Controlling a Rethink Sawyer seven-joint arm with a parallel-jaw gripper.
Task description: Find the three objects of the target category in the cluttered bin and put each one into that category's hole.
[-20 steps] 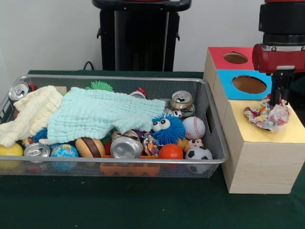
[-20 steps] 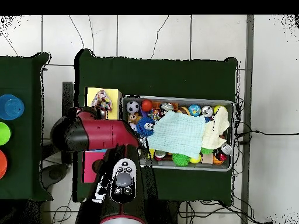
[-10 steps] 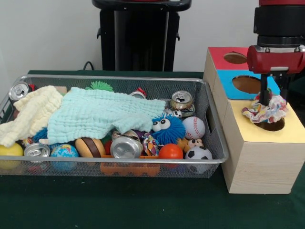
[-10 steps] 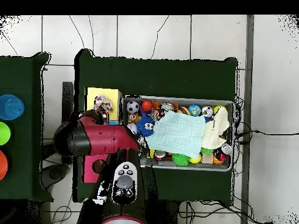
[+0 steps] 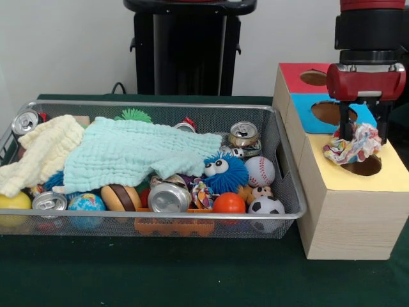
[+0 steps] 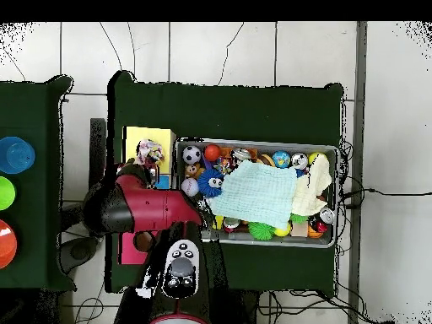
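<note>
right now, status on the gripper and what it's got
Gripper shut on rope toy, held above yellow hole. Toy not in yet. Nothing blocking the hole.

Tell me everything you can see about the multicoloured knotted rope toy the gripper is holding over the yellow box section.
The multicoloured knotted rope toy looks like braided cotton in white, pink, yellow and green, bunched with frayed ends. It hangs from the black gripper, whose fingers close around its top. It sits just above the round hole in the yellow box top, at the hole's rear edge; whether it touches the top cannot be told.
</note>
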